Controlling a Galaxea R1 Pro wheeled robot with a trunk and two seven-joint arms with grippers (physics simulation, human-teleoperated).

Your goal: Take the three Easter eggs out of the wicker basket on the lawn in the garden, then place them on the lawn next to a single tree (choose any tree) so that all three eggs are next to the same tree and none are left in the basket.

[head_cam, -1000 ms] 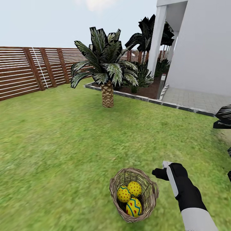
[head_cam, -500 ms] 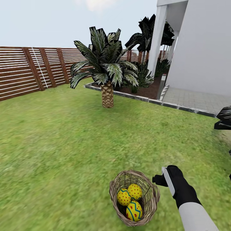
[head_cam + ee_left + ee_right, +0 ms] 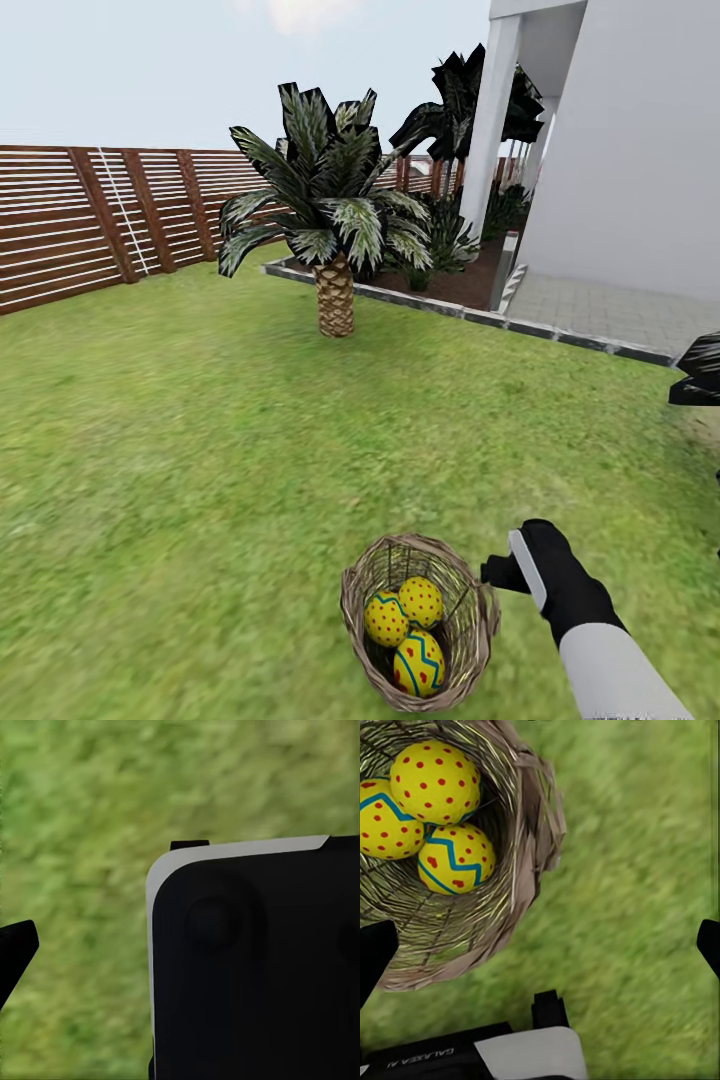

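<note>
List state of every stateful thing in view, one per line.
wicker basket: upright on the lawn, holding all three eggs.
three Easter eggs: all inside the basket, clustered and touching, none removed.
right gripper: beside the basket rim, outside it; fingers spread wide in the right wrist view, holding nothing.
left gripper: over bare grass; open or shut cannot be told.

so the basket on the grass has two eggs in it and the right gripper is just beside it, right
Not two: the wicker basket holds three Easter eggs, as the right wrist view shows. The rest stands: it sits on the lawn, with the right gripper just beside its rim.
</note>
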